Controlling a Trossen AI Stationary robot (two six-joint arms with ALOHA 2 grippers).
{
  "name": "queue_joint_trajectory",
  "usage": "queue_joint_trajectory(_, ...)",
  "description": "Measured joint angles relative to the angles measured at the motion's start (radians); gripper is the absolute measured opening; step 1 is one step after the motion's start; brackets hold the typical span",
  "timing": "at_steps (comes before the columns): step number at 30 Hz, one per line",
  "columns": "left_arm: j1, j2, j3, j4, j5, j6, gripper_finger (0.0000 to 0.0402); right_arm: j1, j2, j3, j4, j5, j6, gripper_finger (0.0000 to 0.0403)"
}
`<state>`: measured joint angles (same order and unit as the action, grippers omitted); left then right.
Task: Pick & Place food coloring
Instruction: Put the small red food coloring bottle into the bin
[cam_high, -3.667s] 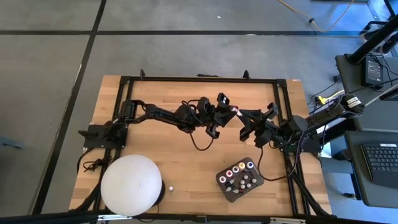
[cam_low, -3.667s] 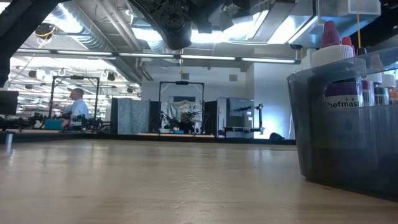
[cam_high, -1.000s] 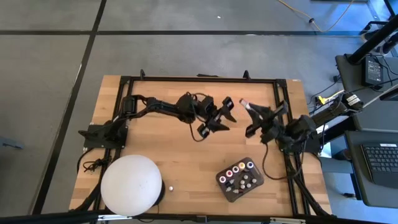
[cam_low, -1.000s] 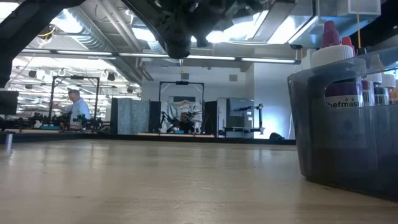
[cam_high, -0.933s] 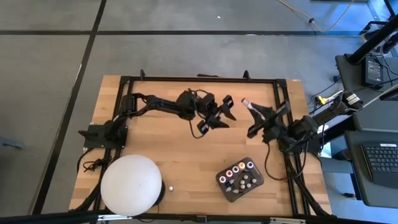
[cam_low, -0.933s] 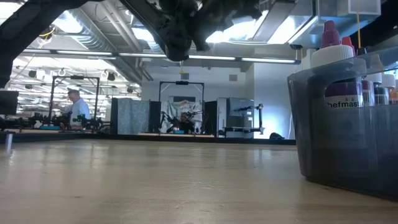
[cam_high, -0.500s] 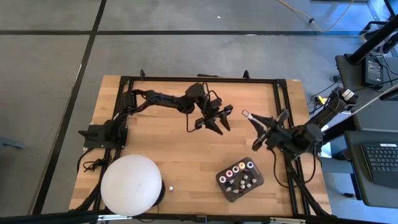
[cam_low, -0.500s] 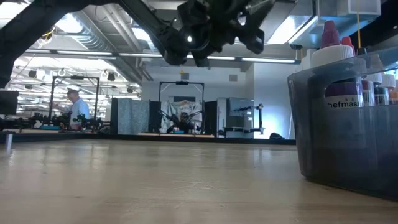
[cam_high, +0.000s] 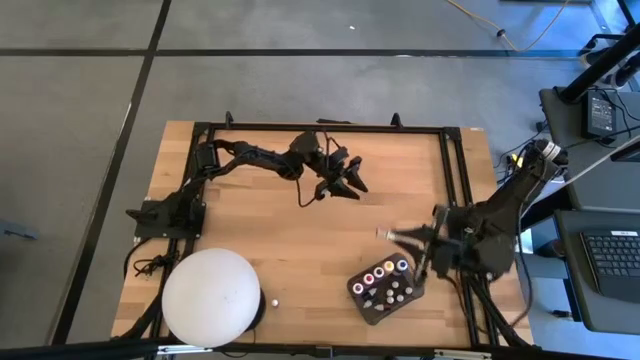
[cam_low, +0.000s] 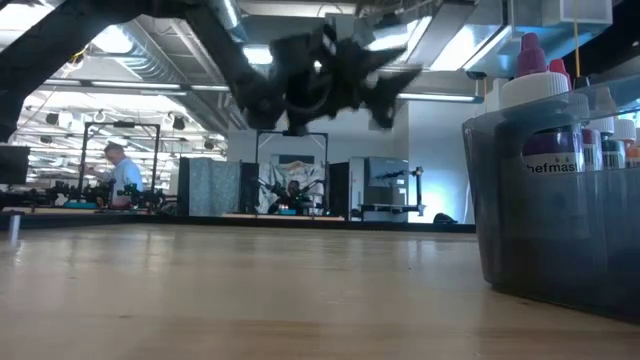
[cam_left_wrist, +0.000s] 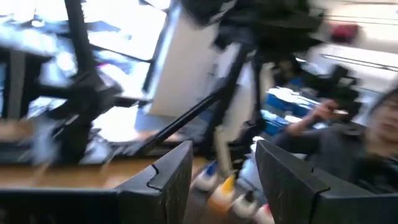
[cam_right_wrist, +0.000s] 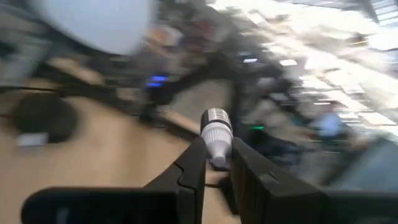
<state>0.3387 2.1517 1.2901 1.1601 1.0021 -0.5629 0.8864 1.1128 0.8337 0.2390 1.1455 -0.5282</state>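
Looking straight down, we see nearest the table's front edge a big white dome at the left and a dark grey tray at the right, its compartments holding small food coloring bottles with red, orange, yellow and white tops; a tiny white object lies on the wood just beside the dome. Just behind the tray, the right pincer hangs over the table, its fingers closed on a small white-capped bottle, which the right wrist view shows sticking out level from between the two dark fingers. Farther back, over the middle of the table, the left pincer is held above the wood with its jaws apart and nothing between them; in the left wrist view its fingers frame a blurred cluster of bottle tops, though we cannot tell more of them. From table height, the tray wall fills the right of the picture, with a purple-topped bottle and others rising above its rim, while the left arm shows as a blurred dark mass overhead. Beyond the table, in the room behind, a person stands at far left among benches and equipment.
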Motion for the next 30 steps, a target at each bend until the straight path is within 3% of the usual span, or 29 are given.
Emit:
queue_joint_trajectory(8,0.008,0.002,-0.156,-0.004,-0.168,0.026,0.0175,0.041,0.07,0.223,-0.653,-0.515,0.871,0.0061)
queue_joint_trajectory(17,-0.038,0.001,-0.158,0.09,-0.178,0.044,0.0173,0.006,0.258,0.335,-1.176,-0.815,1.511,0.0061)
queue_joint_trajectory(21,-0.052,0.001,-0.158,0.102,-0.178,0.045,0.0176,-0.006,0.328,0.337,-1.296,-0.902,1.668,0.0063)
queue_joint_trajectory(30,-0.058,0.001,-0.158,0.101,-0.172,0.045,0.0172,-0.047,0.4,0.337,-1.264,-0.982,1.676,0.0063)
